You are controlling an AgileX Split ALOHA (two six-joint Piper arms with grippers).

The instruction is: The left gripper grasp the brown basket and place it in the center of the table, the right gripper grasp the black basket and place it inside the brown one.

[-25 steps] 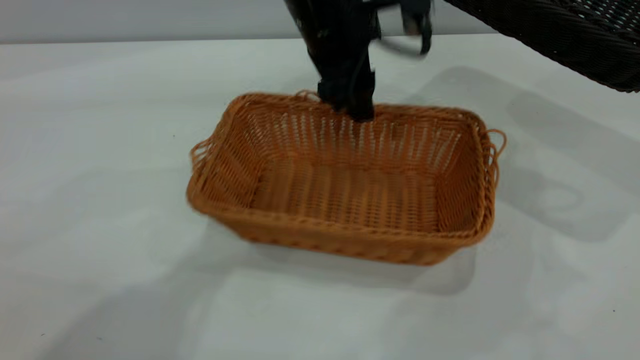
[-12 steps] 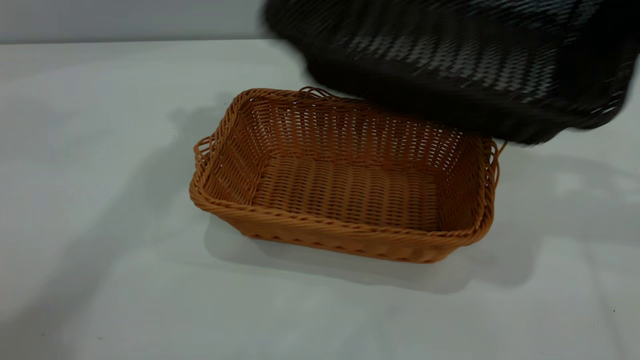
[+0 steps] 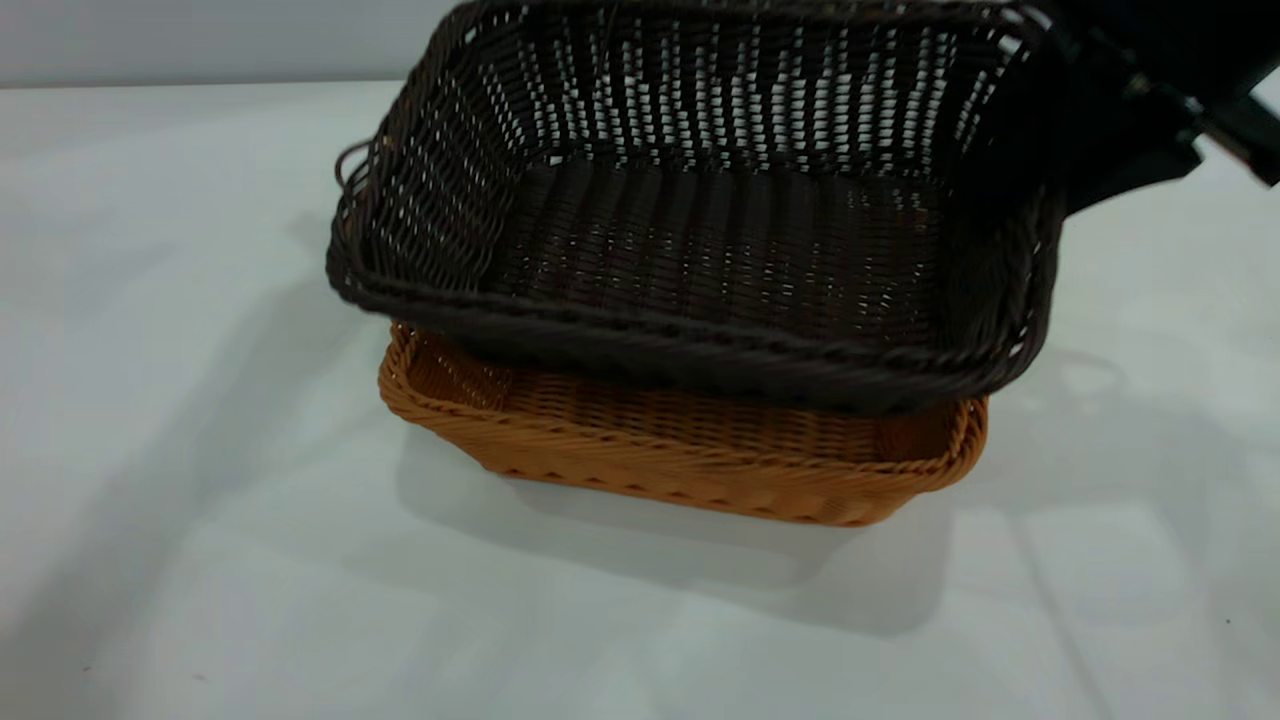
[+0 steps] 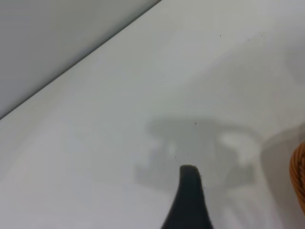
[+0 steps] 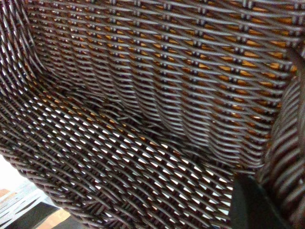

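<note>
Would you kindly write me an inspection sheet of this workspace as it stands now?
Surface: the table is pale grey-white, with shadows around the baskets.
Job's things: the brown basket sits on the table; the black basket is held above it, tilted, not yet inside.
Clutter: nothing seen.
Grippers: the right gripper holds the black basket at its right end; the left gripper hangs over bare table beside the brown basket's edge.
Cables: nothing seen.
Surroundings: a plain grey wall behind the table.
</note>
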